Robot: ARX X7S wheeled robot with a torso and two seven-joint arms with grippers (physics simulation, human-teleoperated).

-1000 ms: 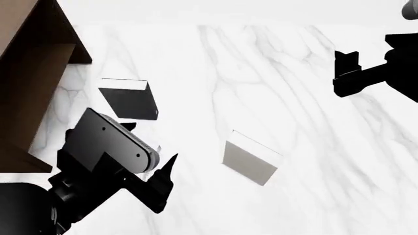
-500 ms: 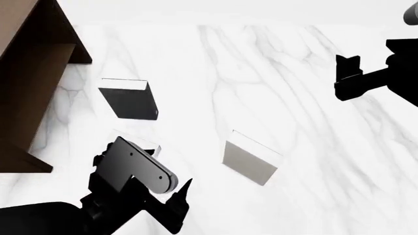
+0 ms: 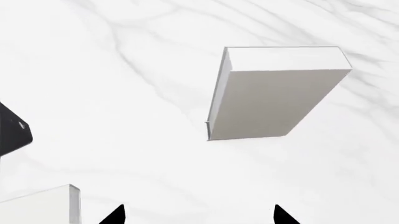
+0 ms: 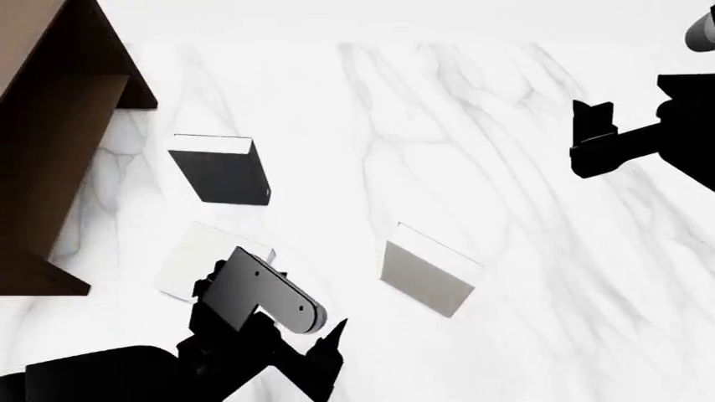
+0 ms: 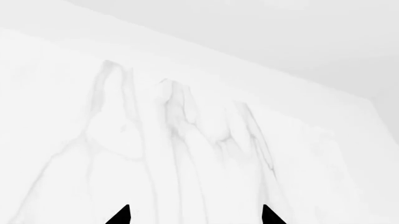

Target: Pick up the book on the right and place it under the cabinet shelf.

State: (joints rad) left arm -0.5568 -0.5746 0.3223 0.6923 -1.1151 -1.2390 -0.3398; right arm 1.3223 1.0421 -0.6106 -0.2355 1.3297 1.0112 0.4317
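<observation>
Hovering near the book (image 4: 428, 276) — left jaws (image 3: 199, 215), seemingly parted

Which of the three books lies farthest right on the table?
The pale grey book, lying apart right of the dark book and the whiter book.

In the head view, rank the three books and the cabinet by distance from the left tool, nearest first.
1. Off-white book, just beyond the left tool, toward the cabinet side.
2. Greyer pale book, to its right; close to the first.
3. Dark book, farther back.
4. Cabinet, far left.
</observation>
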